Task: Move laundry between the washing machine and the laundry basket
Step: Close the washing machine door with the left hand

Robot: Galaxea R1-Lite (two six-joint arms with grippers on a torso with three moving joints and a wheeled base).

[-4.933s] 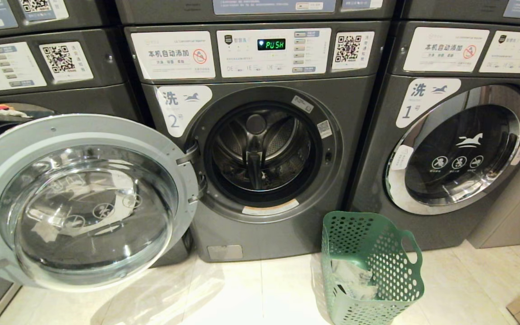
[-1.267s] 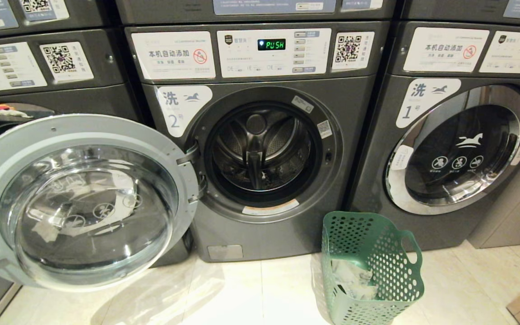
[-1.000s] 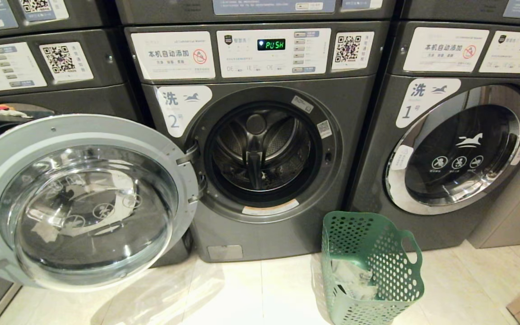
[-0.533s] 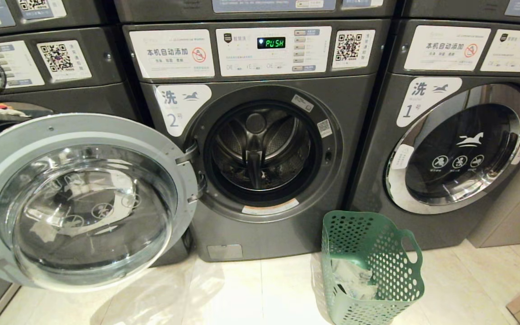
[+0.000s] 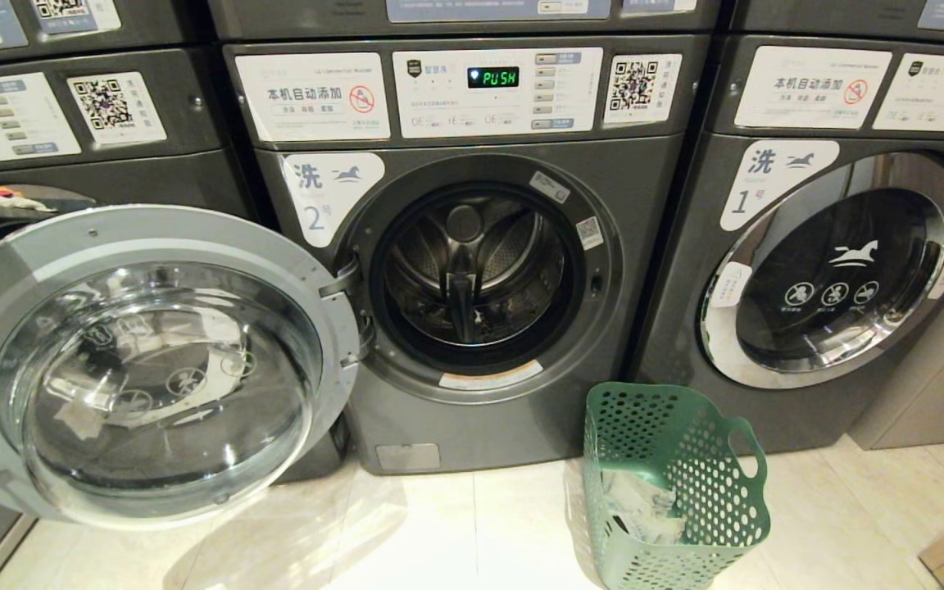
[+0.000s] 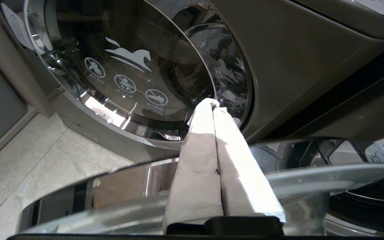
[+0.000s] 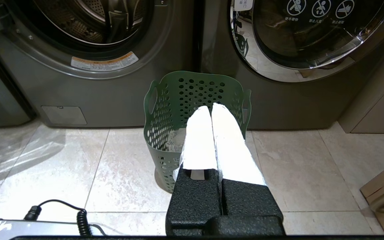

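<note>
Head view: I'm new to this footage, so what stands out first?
The washer in the middle, its round door swung wide to the left and the dark drum exposed. On the floor to its right stands a green basket with pale laundry inside.

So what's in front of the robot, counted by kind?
Washing machines: 3, one with door open, one shut on the right, one partly seen on the left
Green laundry baskets: 1
Total: 4
</note>
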